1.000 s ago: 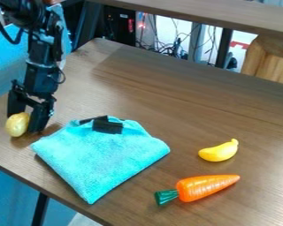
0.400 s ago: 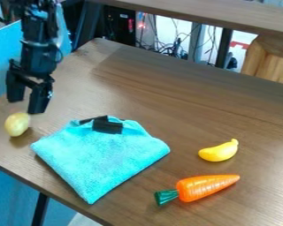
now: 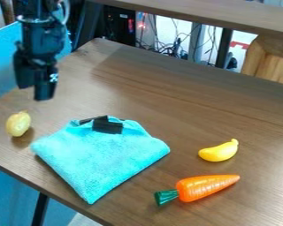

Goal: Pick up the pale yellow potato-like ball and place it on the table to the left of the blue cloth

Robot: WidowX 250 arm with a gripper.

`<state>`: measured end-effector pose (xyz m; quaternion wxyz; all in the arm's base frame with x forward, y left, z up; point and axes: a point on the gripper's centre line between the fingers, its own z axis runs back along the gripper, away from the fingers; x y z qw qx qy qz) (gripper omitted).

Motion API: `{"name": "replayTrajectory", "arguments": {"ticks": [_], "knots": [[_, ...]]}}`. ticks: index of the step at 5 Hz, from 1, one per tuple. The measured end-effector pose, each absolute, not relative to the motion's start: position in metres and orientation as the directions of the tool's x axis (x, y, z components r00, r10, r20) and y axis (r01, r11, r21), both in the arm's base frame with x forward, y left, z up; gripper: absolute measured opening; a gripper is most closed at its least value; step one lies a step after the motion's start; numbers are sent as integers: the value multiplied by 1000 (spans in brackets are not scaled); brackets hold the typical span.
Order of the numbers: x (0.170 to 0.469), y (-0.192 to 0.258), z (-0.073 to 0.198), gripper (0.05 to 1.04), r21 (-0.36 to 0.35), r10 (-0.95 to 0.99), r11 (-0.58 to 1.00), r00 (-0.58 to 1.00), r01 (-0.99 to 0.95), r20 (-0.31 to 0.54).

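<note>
A: Biggest first, what have we got?

B: Our wooden table [image 3: 167, 97], then our gripper [image 3: 35, 92], between nine and ten o'clock from the view's centre; it is open and gripping nothing

A: And the folded turquoise cloth [image 3: 102, 156], at seven o'clock?

B: Soft, limp and light, we'd judge; we'd pinch a raised fold near the black strips [image 3: 107, 126]. The orange carrot [image 3: 208, 187], at five, looks stiff and smooth, so we'd take it round its thick part, away from the green top [image 3: 166, 197]

A: Then the banana-shaped piece [image 3: 218, 151], at four?

B: Light and firm, probably; across its middle. Smallest is the pale yellow oval piece [image 3: 18, 124], at nine on the table, with our gripper at its one o'clock. It looks firm and slick (we can't be sure it's plastic), so we'd close evenly across its widest part, lest it roll

A: Any container?

B: Only the cloth comes close to a pouch, and we cannot tell whether its folds hide anything
</note>
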<state>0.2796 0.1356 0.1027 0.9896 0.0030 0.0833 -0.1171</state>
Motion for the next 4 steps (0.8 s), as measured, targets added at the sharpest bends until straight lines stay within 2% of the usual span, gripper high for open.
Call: {"name": "replayTrajectory", "arguments": {"ticks": [2, 3, 4], "knots": [[273, 88, 83, 1001, -125, -430, 902, 890, 414, -155], [273, 72, 73, 1001, -108, -458, 889, 874, 446, -164], [278, 64, 71, 1001, -124, -380, 922, 917, 366, -119]]}}
